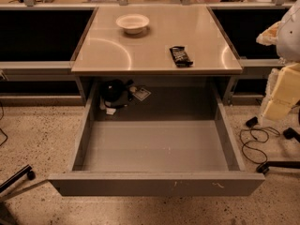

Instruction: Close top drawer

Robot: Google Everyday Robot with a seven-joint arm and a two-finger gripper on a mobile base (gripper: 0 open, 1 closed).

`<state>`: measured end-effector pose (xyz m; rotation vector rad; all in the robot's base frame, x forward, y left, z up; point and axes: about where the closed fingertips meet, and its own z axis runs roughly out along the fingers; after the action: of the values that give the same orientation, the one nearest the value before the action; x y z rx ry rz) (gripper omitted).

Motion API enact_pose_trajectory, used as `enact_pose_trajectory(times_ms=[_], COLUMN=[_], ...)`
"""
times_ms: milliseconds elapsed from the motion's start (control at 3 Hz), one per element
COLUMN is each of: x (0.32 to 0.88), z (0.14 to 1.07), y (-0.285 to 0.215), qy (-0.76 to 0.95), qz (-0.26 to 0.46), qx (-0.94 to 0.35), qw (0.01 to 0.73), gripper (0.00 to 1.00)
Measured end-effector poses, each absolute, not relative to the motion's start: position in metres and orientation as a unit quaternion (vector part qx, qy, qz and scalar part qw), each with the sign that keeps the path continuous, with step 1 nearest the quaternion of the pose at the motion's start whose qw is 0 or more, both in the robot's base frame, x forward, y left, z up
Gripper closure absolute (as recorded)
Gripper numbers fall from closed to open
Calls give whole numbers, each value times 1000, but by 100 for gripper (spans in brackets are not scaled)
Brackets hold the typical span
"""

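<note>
The top drawer is a wide grey metal drawer, pulled far out toward me from under the counter. Its plain front has small pale scuffs right of centre. The tray inside holds a black object with tags at its back left. No other drawer fronts show. My arm comes in at the right edge as pale yellow and white parts. My gripper shows as a pale shape at the upper right edge, level with the counter's right side, well away from the drawer front.
The steel counter carries a white bowl and a black bar-shaped packet. A black object with tags lies inside the drawer, at its back left. Black cables lie on the speckled floor at the right, and a wheeled leg at the left.
</note>
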<state>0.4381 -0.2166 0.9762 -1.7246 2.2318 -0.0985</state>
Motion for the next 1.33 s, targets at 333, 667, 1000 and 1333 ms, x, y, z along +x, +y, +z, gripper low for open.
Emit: enact_pose_trajectory(times_ms=[333, 667, 1000, 1333], x=[438, 434, 424, 411], z=[976, 955, 896, 827], y=[-217, -211, -204, -198], qy=[781, 774, 758, 739], qz=[-34, -24, 26, 108], qx=[-603, -610, -623, -623], qw=[159, 168, 192, 231], gripper=[0, 0, 0, 0])
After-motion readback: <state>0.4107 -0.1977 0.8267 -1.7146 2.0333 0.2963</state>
